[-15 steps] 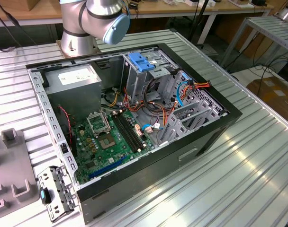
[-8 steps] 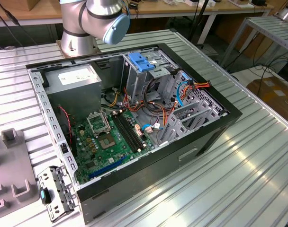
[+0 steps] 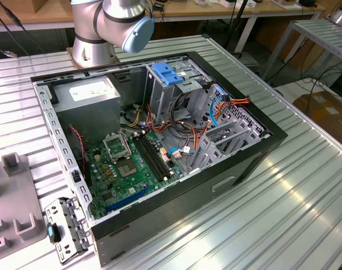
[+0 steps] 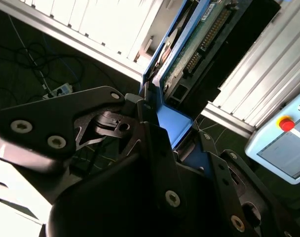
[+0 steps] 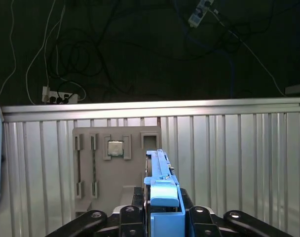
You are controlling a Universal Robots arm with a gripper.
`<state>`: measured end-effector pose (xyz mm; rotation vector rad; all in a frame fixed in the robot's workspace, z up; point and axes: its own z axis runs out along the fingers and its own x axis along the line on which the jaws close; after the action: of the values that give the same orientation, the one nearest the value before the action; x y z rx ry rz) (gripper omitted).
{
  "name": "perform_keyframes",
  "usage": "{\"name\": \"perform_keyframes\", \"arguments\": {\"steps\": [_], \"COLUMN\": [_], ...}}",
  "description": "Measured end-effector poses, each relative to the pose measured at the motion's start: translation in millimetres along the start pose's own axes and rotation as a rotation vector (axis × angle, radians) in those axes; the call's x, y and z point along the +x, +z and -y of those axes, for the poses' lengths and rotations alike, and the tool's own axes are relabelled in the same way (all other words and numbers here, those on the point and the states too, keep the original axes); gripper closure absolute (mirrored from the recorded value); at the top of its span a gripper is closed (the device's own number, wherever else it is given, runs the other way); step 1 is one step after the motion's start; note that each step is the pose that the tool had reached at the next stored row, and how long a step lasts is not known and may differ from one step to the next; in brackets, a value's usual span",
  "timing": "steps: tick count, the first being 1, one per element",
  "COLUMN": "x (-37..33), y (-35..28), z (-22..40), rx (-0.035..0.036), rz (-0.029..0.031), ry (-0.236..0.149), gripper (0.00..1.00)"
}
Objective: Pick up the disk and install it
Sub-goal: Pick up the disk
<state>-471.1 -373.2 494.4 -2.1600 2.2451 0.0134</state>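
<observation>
The disk (image 5: 159, 173) stands edge-on between my gripper's black fingers (image 5: 132, 215), its blue plastic rail toward the camera. In the second wrist view the disk (image 4: 192, 47) shows its green circuit-board underside and a connector row, framed by the blue rail. My gripper (image 5: 162, 217) is shut on the disk and holds it in the air above the ribbed metal table (image 5: 239, 163). In the exterior view the open computer case (image 3: 160, 140) lies on its side with a drive bay (image 3: 182, 84) at its far end.
A grey fixture plate (image 5: 91, 173) with a small square chip (image 5: 115, 148) lies on the table below the disk. Inside the case are a grey power supply (image 3: 86, 95), a green motherboard (image 3: 123, 166), cables and a pale-blue latch plate (image 3: 167, 73). The arm's base (image 3: 95, 45) stands behind the case.
</observation>
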Motion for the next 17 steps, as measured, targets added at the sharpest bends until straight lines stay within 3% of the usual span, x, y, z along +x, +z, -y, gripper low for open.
{"name": "perform_keyframes", "arguments": {"steps": [3,9,17], "x": [-0.1,-0.2,-0.5], "y": [-4.6,-4.7,-4.5], "z": [0.0,0.2,10.0], "rx": [0.0000,0.0000,0.0000], "rz": [0.0000,0.0000,0.0000], "ry": [0.000,0.000,0.000], "gripper": [0.63,0.63,0.63]}}
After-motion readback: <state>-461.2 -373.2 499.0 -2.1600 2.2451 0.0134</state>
